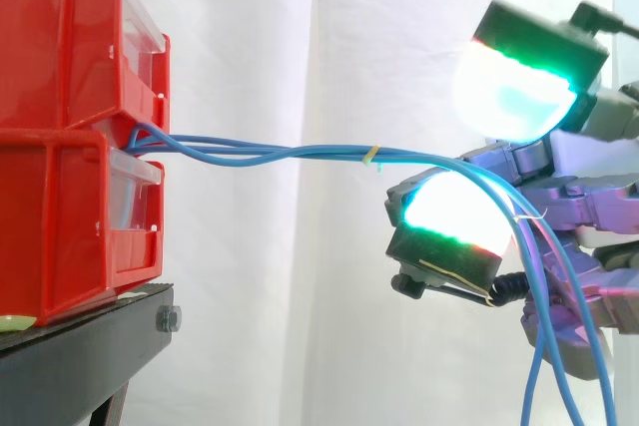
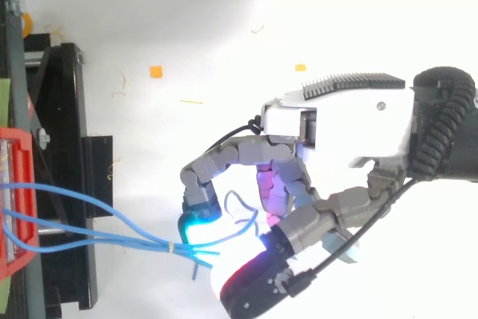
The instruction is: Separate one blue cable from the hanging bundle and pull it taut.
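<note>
Several blue cables (image 1: 260, 153) come out from between two red bins (image 1: 60, 216) stacked on a black stand (image 1: 80, 361). They run across to the robot hand (image 2: 343, 128), a bit loose and twisted together. A small yellow band (image 1: 371, 154) is tied round them. The robot hand has its fingers (image 2: 224, 157) apart at the cables. The cables lie over the lower glowing pad (image 1: 454, 212), under the upper one, then hang down past the hand. A white curtain (image 1: 280, 37) is behind.
</note>
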Robot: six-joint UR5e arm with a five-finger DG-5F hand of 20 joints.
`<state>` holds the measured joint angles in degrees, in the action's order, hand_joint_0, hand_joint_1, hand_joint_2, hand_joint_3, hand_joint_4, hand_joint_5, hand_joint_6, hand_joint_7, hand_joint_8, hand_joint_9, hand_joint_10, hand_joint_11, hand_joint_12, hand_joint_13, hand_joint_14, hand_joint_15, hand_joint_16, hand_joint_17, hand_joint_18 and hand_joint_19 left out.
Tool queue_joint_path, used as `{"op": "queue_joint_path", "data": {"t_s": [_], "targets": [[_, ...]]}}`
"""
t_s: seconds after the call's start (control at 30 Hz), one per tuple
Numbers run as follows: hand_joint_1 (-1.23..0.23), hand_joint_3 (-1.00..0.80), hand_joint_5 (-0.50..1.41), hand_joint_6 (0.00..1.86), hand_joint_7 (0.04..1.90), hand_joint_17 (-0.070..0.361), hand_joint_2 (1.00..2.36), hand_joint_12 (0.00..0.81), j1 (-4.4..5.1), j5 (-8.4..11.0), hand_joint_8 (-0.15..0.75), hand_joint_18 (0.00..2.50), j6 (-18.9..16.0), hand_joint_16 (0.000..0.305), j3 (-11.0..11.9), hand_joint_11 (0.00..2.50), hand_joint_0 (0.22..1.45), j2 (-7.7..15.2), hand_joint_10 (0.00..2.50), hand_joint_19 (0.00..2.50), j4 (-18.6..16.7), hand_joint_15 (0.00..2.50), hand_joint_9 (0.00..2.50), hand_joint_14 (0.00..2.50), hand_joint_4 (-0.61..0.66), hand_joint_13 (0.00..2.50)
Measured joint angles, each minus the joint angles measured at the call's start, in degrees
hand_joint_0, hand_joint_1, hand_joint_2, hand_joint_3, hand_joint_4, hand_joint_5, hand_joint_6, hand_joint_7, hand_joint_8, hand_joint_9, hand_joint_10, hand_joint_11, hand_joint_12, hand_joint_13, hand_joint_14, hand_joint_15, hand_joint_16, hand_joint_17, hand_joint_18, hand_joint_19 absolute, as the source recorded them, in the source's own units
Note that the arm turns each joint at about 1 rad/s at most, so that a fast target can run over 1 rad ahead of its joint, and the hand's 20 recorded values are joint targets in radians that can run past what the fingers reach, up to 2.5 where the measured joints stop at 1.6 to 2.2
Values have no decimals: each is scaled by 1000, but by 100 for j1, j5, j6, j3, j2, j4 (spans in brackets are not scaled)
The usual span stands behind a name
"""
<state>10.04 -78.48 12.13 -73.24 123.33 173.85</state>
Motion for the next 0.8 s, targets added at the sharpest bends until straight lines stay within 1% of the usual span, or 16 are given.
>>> {"op": "queue_joint_path", "data": {"t_s": [0.07, 0.2, 0.23, 0.3, 0.37, 0.5, 0.57, 0.63, 0.67, 0.73, 0.8], "targets": [[-621, -500, 155, 500, 1343, 89, 1000, 257, 0, 0, 90, 962, 0, 40, 0, 582, 620, 0, 27, 847, -1, 753, 2098, 23, -28, 1442], [-683, -500, 155, 501, 1317, 86, 1000, 256, -1, -1, 81, 986, -7, 38, 0, 603, 642, 0, 26, 841, -1, 752, 2112, 24, -43, 1448], [-715, -500, 155, 501, 1318, 84, 1000, 259, -1, 0, 77, 990, -12, 38, 0, 603, 683, -1, 26, 838, -1, 747, 2118, 22, -47, 1449], [-735, -500, 154, 501, 1320, 84, 1000, 257, -1, 0, 78, 992, -19, 38, -2, 602, 714, -1, 28, 836, 0, 752, 2118, 24, -46, 1448], [-787, -500, 155, 502, 1312, 84, 1000, 263, -2, 0, 90, 989, -23, 37, -2, 613, 765, -1, 29, 841, 0, 759, 2116, 24, -42, 1444], [-838, -403, 155, 502, 1307, 85, 1007, 262, -8, -3, 108, 971, -26, 38, -2, 617, 787, -1, 29, 863, 0, 763, 2104, 24, -77, 1440], [-899, -364, 155, 502, 1304, 85, 1011, 267, -10, -6, 115, 965, -26, 38, -3, 626, 788, -1, 29, 846, 0, 764, 2083, 23, -104, 1431], [-967, -378, 155, 501, 1315, 86, 1010, 267, -14, -7, 110, 968, -26, 38, -3, 618, 789, -2, 28, 843, 0, 766, 2068, 24, -120, 1425], [-1025, -429, 153, 501, 1317, 86, 1005, 266, -14, -8, 118, 970, -26, 38, -2, 625, 788, -2, 27, 836, 0, 759, 2067, 24, -125, 1426], [-1071, -500, 152, 501, 1317, 85, 1001, 266, -15, -9, 119, 971, -26, 38, -3, 631, 783, -2, 29, 827, 0, 757, 2067, 23, -121, 1422], [-1092, -500, 151, 501, 1318, 86, 1000, 263, -17, -9, 111, 969, -26, 38, -3, 620, 752, -2, 28, 824, 1, 748, 2066, 24, -121, 1416]]}}
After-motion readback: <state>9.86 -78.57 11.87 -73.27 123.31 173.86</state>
